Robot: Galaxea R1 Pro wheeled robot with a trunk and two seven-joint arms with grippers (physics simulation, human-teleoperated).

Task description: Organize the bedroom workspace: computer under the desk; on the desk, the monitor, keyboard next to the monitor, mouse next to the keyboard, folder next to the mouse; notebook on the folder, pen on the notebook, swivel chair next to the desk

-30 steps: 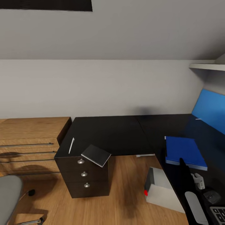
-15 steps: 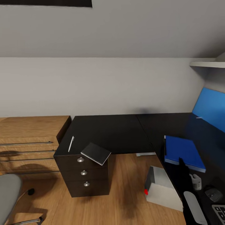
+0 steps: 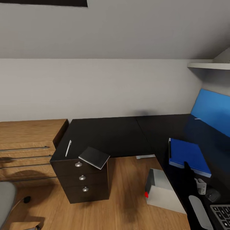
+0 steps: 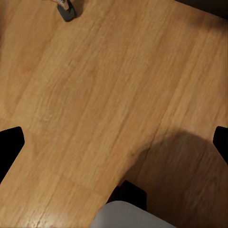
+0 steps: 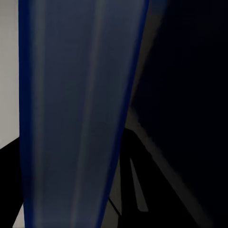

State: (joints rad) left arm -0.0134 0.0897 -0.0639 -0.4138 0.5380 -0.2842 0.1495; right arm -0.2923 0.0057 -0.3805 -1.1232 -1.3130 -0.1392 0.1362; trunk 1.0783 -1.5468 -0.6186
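The black L-shaped desk (image 3: 111, 134) fills the middle of the head view. On its left end the white pen (image 3: 68, 148) lies beside the dark notebook (image 3: 94, 157), which overhangs the front edge above the drawers. My right gripper holds the blue folder (image 3: 188, 156) above the right wing. Nearer me are the small mouse (image 3: 212, 194) and a corner of the keyboard (image 3: 222, 215). The grey computer (image 3: 161, 191) stands on the floor under that wing. The swivel chair's grey seat (image 3: 4, 198) shows at the lower left. My left gripper (image 4: 114, 147) hangs open over bare floor. A black part of my right arm (image 3: 189, 179) stands by the folder.
A wooden dresser (image 3: 28, 143) with bar handles adjoins the desk's left end. A blue wall panel (image 3: 210, 111) and a white shelf (image 3: 207, 66) are at the right. A chair castor (image 4: 66, 9) rests on the wood floor (image 3: 127, 195) left of the drawers.
The whole picture has slid slightly left and more of the keyboard shows, so the camera has moved. Pen and notebook lie where they were, but the folder has moved right over the desk.
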